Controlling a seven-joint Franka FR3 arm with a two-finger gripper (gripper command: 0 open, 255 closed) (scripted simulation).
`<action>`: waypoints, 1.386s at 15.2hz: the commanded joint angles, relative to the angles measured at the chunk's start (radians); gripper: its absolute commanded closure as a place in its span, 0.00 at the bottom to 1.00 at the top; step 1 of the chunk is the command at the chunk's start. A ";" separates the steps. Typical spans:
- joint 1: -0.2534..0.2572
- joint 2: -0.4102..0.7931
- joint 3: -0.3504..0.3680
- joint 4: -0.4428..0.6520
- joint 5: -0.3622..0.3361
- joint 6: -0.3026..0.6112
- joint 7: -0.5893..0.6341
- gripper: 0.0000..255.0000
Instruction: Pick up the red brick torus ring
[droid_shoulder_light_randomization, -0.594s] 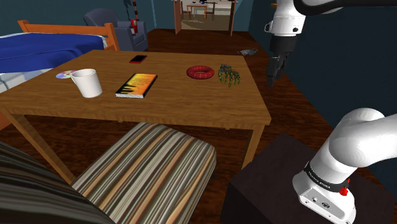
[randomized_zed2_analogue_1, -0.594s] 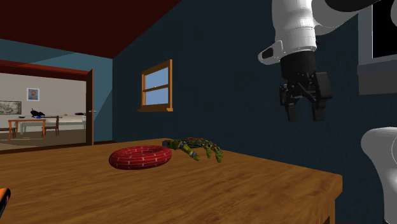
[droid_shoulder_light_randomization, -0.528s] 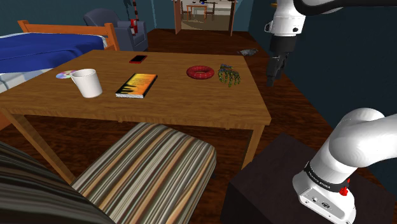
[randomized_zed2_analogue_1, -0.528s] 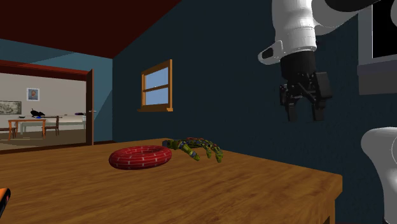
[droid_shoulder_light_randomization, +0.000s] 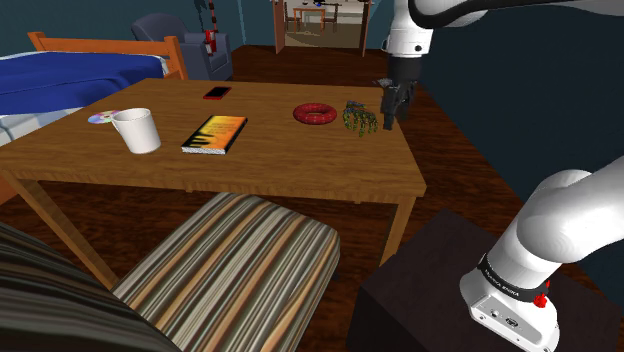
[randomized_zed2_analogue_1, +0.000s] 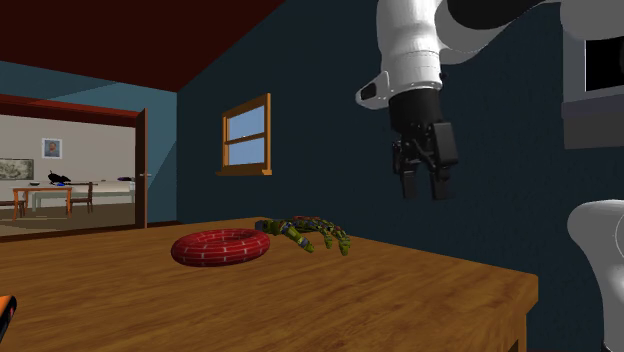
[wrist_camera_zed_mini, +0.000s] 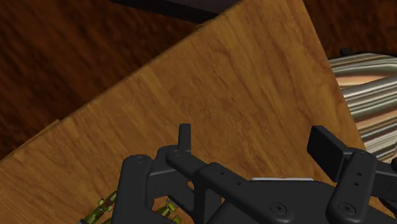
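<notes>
**Open gripper in the air by the table edge, ring on the table**

Gripper (droid_shoulder_light_randomization: 390, 116) hangs above the wooden table (droid_shoulder_light_randomization: 250, 165), off the surface, near the edge on the shoulder view's right. The 2 fingers (wrist_camera_zed_mini: 184, 137) stand spread apart with nothing between them, only bare tabletop (wrist_camera_zed_mini: 242, 83) under them. The red brick-pattern ring (droid_shoulder_light_randomization: 315, 121) lies flat on the table, untouched, to the shoulder view's left of the gripper. Between ring and gripper sits a green spiky toy (droid_shoulder_light_randomization: 360, 119), just beside the ring. In the second exterior view the gripper (randomized_zed2_analogue_1: 424, 190) is up high, to the right of the ring (randomized_zed2_analogue_1: 215, 256) and the toy (randomized_zed2_analogue_1: 305, 233). Further along the table: 1 book (droid_shoulder_light_randomization: 215, 134), 1 white cup (droid_shoulder_light_randomization: 137, 130), 1 red phone (droid_shoulder_light_randomization: 216, 93). A striped cushion (droid_shoulder_light_randomization: 250, 260) sits below the table's near edge.
</notes>
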 joint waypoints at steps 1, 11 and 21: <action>-0.003 0.090 -0.002 0.063 -0.001 0.030 -0.007 0.00; 0.001 0.482 0.008 0.416 -0.002 0.083 -0.009 0.00; 0.019 0.925 0.017 0.973 -0.015 -0.015 0.001 0.00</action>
